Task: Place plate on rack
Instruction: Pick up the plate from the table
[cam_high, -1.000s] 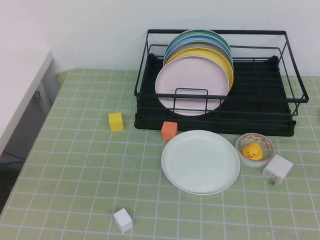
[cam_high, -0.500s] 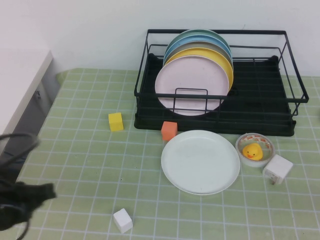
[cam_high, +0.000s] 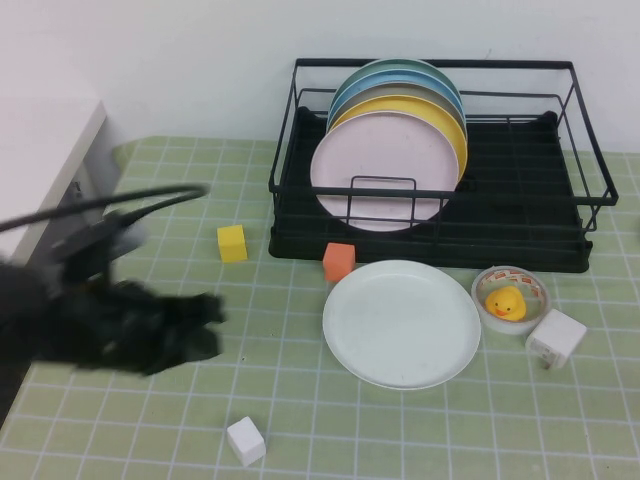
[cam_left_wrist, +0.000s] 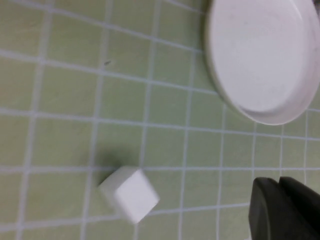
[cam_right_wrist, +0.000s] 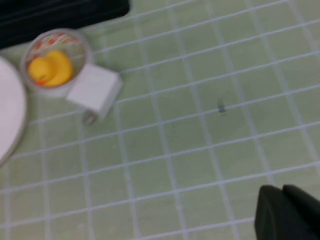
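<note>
The pale mint-white plate lies flat on the green tiled table, just in front of the black wire rack. It also shows in the left wrist view, and its edge shows in the right wrist view. My left gripper is a blurred dark shape over the table's left side, well left of the plate; in its wrist view the fingers are together and empty. My right gripper is out of the high view, shut and empty over bare tiles to the right of the plate.
The rack holds a pink plate in front of yellow, grey, blue and green ones. On the table are a yellow cube, an orange cube, a white cube, a tape roll holding a duck and a white plug block.
My left arm has swept into the high view from the lower left and moved right and up over the table. The plate and the other objects have not moved.
</note>
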